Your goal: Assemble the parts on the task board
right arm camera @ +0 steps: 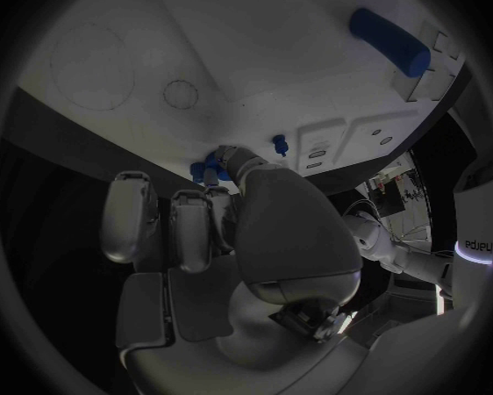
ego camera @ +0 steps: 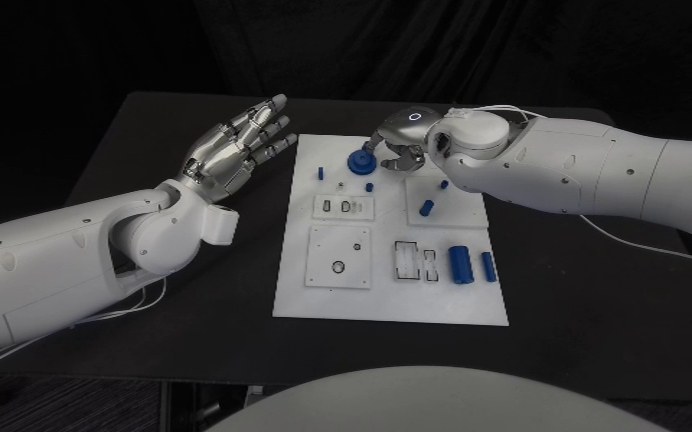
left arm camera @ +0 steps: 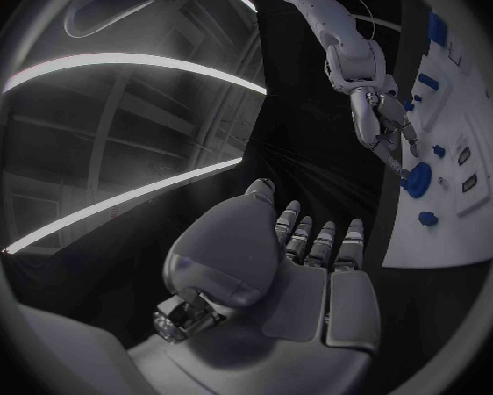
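Note:
The white task board point(ego camera: 389, 302) lies in the middle of the black table. My right hand point(ego camera: 401, 142) reaches over the board's far edge, and one of its fingertips is at a blue round part point(ego camera: 361, 161) that sits on the board there. The right wrist view shows this blue round part point(right arm camera: 208, 168) near the fingertips of the right hand point(right arm camera: 236, 228). My left hand point(ego camera: 238, 147) hovers left of the board with its fingers spread and holds nothing. From the left wrist, the left hand point(left arm camera: 302, 263) faces the right hand point(left arm camera: 378, 123) and the round part point(left arm camera: 417, 178).
A large blue cylinder point(ego camera: 460, 264) and a slimmer blue piece point(ego camera: 489, 266) lie at the board's near right. A blue peg point(ego camera: 427, 208) and a small blue peg point(ego camera: 369, 187) stand mid-board. Bare black table point(ego camera: 173, 112) surrounds the board.

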